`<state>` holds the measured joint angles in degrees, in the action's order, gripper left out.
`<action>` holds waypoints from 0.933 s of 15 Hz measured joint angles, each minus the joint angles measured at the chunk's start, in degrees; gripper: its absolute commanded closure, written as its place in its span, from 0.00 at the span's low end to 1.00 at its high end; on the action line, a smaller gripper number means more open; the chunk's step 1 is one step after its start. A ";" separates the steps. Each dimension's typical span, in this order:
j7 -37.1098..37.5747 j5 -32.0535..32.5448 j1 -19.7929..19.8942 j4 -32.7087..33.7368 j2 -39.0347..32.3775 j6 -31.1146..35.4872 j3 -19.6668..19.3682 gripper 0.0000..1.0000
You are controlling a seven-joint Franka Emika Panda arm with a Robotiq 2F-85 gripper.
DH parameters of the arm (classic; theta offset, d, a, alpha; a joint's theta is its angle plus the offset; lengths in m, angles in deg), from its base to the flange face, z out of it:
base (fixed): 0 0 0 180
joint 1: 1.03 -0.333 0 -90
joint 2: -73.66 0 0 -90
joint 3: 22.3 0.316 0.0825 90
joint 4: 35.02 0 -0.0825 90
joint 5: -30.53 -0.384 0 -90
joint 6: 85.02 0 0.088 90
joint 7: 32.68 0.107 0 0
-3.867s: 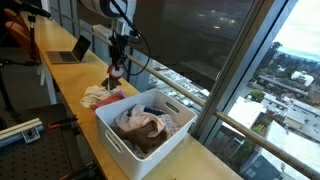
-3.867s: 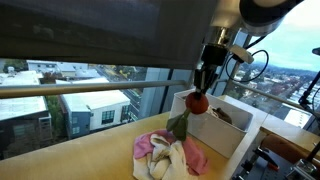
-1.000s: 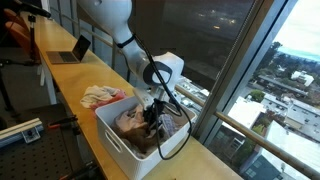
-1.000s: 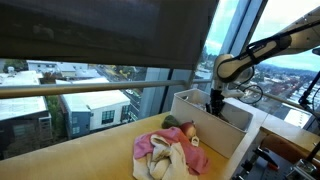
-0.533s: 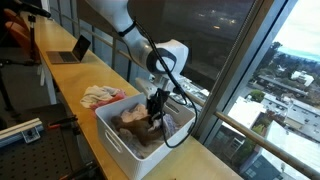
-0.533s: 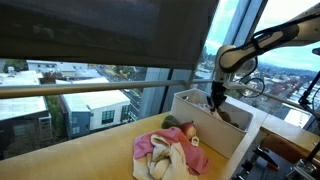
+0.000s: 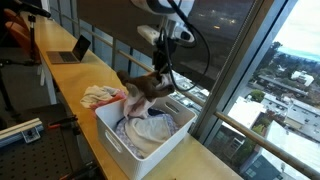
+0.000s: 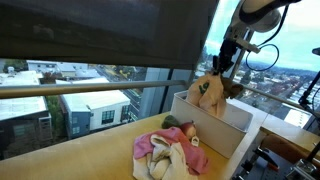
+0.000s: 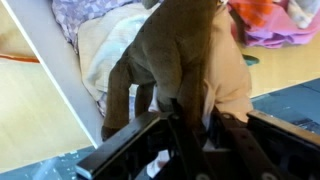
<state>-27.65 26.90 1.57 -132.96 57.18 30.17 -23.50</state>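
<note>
My gripper (image 7: 163, 68) hangs above the white bin (image 7: 120, 138) and is shut on a brown stuffed animal (image 7: 148, 90) that dangles from it over the bin. In an exterior view the same brown stuffed animal (image 8: 208, 92) hangs below the gripper (image 8: 220, 68) over the bin (image 8: 200, 124). The wrist view shows the brown stuffed animal (image 9: 175, 55) running down from between the fingers (image 9: 185, 125), with light cloth and the bin's wall (image 9: 62, 60) beneath. Pale clothes (image 7: 152, 128) lie inside the bin.
A pile of pink and cream clothes (image 8: 168, 152) lies on the wooden counter (image 8: 90, 160) beside the bin; the same pile (image 7: 100, 96) shows behind the bin. A laptop (image 7: 70, 50) stands farther along the counter. Window glass and a railing run close behind.
The gripper has risen out of the bin, lifting the brown stuffed animal with it; a second ago it was down among the clothes in the bin.
</note>
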 measured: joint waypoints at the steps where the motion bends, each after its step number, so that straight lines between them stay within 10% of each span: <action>1: 0.01 -0.54 -0.53 0.47 2.01 -0.81 0.54 0.94; 14: 7.19 -1.63 -12.88 7.46 9.73 -8.67 9.85 0.94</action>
<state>-20.46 25.27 -11.31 -125.51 66.91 21.50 -13.65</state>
